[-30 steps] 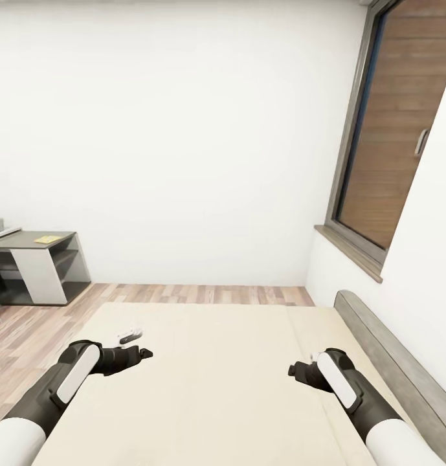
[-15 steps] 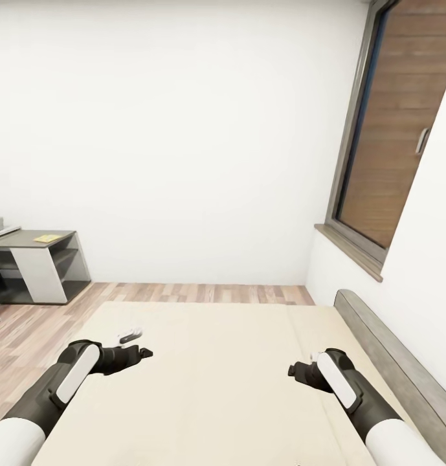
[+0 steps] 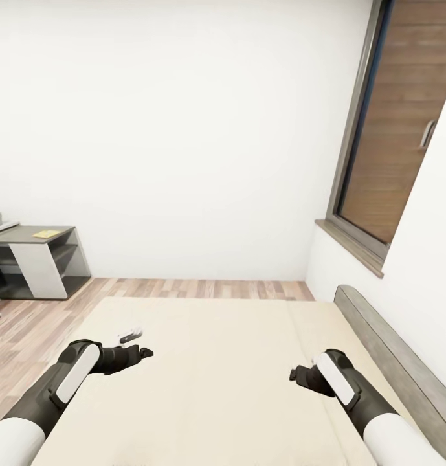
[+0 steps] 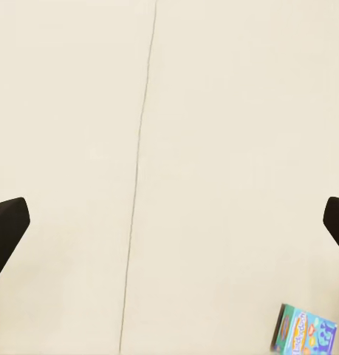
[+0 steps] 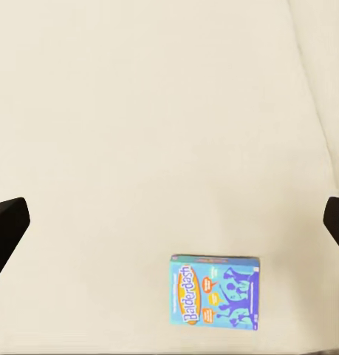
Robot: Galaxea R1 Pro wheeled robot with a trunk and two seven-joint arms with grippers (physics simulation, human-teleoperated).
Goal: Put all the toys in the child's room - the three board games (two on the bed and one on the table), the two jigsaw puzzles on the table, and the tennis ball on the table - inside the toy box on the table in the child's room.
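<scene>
While both arms hang low over the bed (image 3: pixel 216 362), the thing to weigh up is the blue board game (image 5: pixel 215 291), which lies flat on the cream mattress in the right wrist view, cover up, with cartoon figures and a printed title; the same box (image 4: pixel 304 330) shows at the edge of the left wrist view, tilted in the picture and partly cut off; in the head view the mattress between the arms looks bare, so the box probably lies below that view's lower edge, close to the robot. The left tool (image 3: pixel 137 343) has its fingers spread wide with nothing between them, and the right tool (image 3: pixel 301 373) is likewise parted and empty, going by the dark fingertips set at opposite borders of each wrist picture.

I judge the box to be light, stiff card, with a smooth printed skin that may slide under the pads; it is flat and sits flush on a soft mattress, so there is little edge to get beneath; a pinch across the narrower span, on the two long edges near the middle, looks the safest hold; pressing down first may sink the mattress and expose an edge.

Far off to the left stands the surface (image 3: pixel 35 234) with a small yellow sheet (image 3: pixel 46 233) on it, too small to identify.
</scene>
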